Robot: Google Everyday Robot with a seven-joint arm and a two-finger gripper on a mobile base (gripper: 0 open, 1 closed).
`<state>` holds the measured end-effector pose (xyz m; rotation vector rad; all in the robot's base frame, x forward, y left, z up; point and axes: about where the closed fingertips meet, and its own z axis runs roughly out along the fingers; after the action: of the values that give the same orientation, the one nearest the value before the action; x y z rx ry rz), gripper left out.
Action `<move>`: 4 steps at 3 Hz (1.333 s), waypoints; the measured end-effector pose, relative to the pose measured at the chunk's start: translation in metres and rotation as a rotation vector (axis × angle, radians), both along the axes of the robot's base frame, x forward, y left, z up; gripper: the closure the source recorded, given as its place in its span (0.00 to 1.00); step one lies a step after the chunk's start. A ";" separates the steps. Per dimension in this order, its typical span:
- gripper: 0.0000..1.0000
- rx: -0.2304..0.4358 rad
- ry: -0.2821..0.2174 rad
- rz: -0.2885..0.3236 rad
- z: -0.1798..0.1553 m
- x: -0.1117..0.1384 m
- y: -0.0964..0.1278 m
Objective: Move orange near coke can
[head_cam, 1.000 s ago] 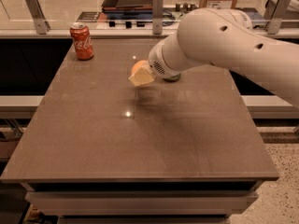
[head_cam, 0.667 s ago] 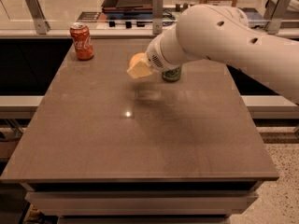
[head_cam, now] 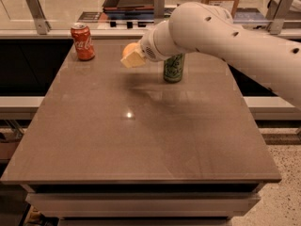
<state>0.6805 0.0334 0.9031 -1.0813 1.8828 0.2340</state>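
The red coke can (head_cam: 83, 42) stands upright at the table's far left. The orange (head_cam: 128, 47) shows as a pale-orange round shape held in my gripper (head_cam: 130, 55), partly hidden behind a pale yellow finger (head_cam: 135, 60). The gripper is shut on the orange and holds it above the table, to the right of the coke can and apart from it. The white arm reaches in from the right.
A green can with a patterned label (head_cam: 173, 68) stands just right of the gripper, partly behind the arm. The brown table (head_cam: 141, 140) ends in a counter with metal brackets (head_cam: 36, 5) at the back. Floor shows at the right.
The gripper has moved left and toward the back of the table with the orange, closer to the coke can. The green can has come into view behind the arm.
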 end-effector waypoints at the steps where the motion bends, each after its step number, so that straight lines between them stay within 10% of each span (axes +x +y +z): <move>1: 1.00 -0.005 -0.009 0.049 0.003 0.024 0.016; 4: 1.00 -0.018 0.032 0.153 -0.004 0.068 0.054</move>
<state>0.7486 0.0869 0.8991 -1.2417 1.8348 0.3240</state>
